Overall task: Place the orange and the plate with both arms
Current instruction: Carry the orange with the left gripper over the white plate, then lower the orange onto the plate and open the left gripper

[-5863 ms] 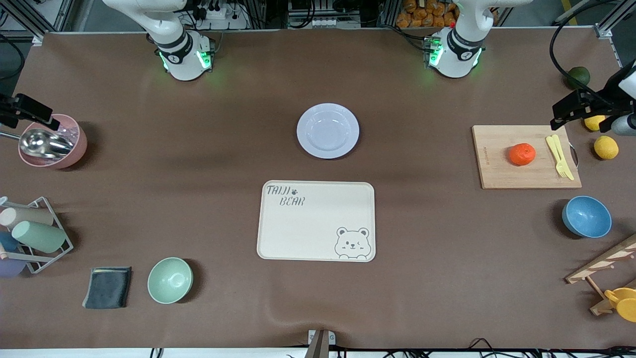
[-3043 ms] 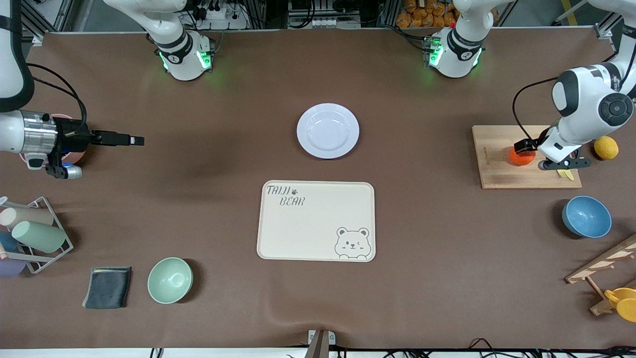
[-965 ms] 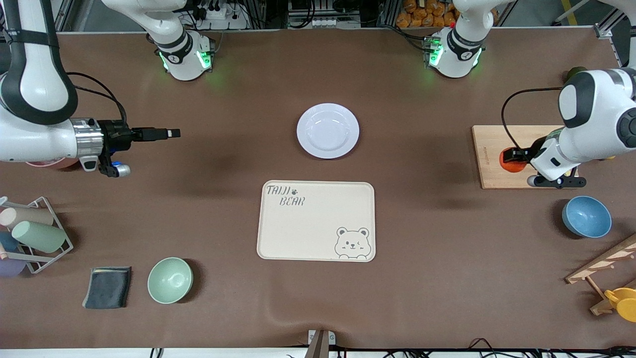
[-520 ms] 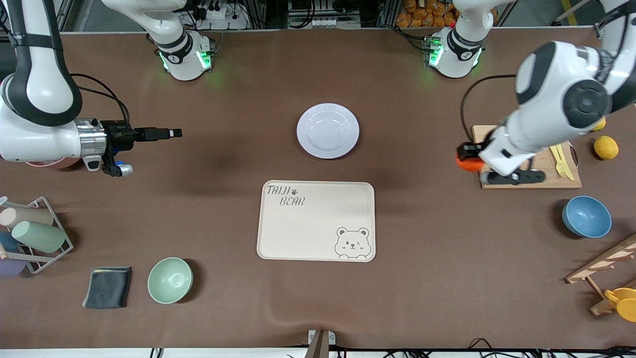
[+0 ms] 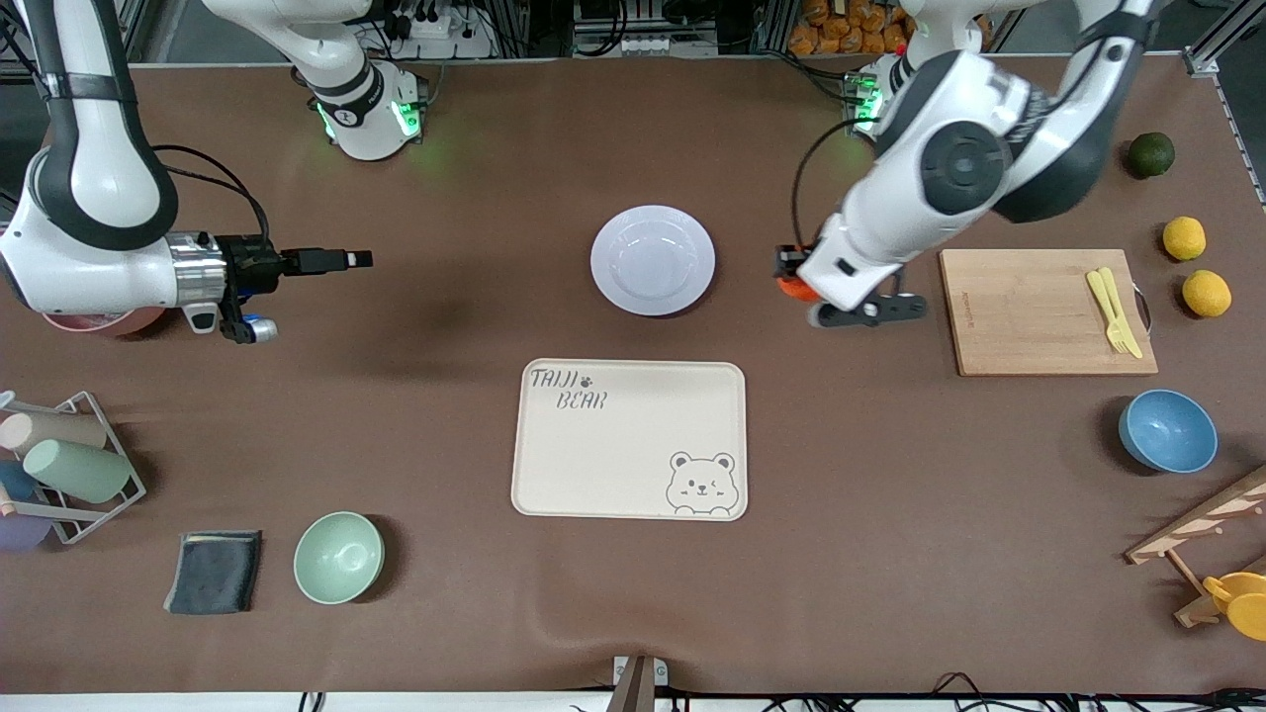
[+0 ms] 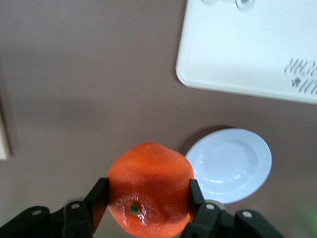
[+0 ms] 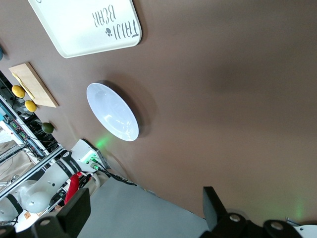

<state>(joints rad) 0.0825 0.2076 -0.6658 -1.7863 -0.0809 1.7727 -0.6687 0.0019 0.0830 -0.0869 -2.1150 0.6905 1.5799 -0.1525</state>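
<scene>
We see the left gripper [image 6: 148,203] clamped on the orange [image 6: 150,188], up over bare table between the plate [image 5: 653,260] and the cutting board [image 5: 1043,311] — plate just beside it toward the right arm's end, flat on the table. Below it, nearer the front camera, sits the bear tray [image 5: 630,438]. The right gripper [image 5: 336,260] hovers with fingers spread apart, nothing between them, over the table well apart from the plate — pink bowl [image 5: 99,320] under its arm.
</scene>
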